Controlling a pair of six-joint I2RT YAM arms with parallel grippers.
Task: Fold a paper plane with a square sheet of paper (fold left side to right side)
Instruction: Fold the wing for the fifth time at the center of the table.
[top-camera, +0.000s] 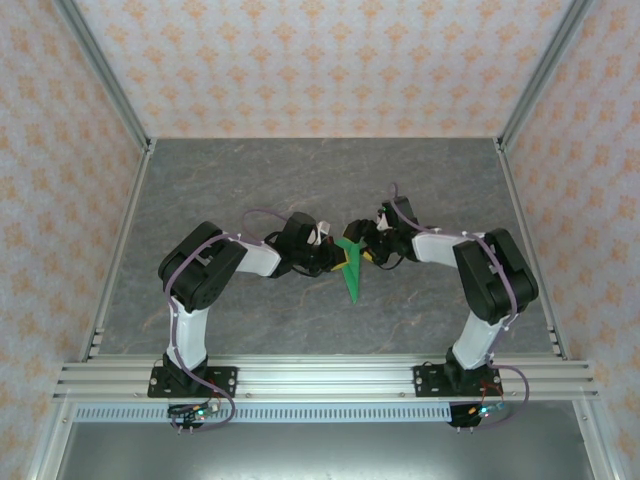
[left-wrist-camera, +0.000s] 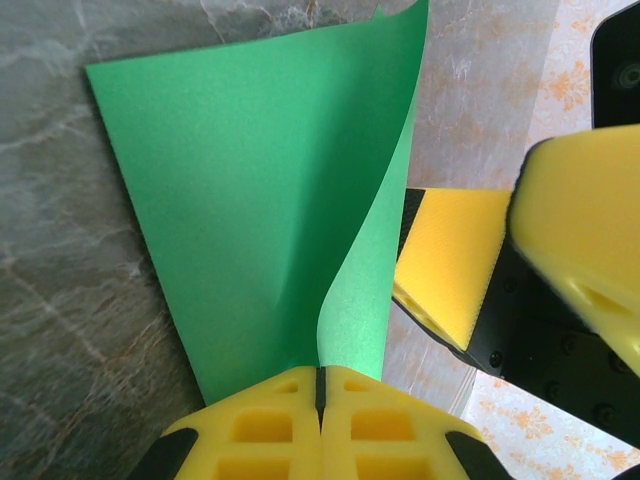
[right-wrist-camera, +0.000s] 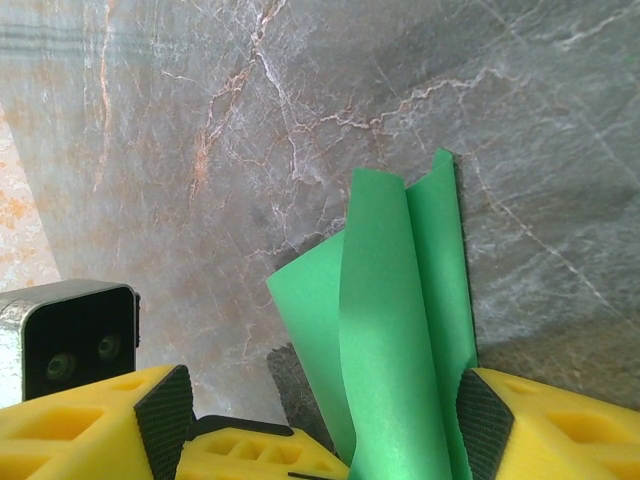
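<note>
Where the two yellow fingers of the left tool (left-wrist-camera: 321, 388) press tight together, they pinch the bottom edge of the green paper (left-wrist-camera: 250, 200). The paper stands up from that grip, and one flap curls over to the right. Just beside that flap is the right tool (right-wrist-camera: 322, 425), with its fingers wide apart. The paper pokes up between them, close to one finger, but they are not squeezing it. Seen from above, both tools meet nose to nose over the middle of the grey tabletop (top-camera: 250, 190). The paper sits between them as a thin pointed shape, with its tip aimed at the near edge. I cannot tell if the tip touches the tabletop. Around the tabletop stand walls (top-camera: 320, 60) with a small orange pattern.
</note>
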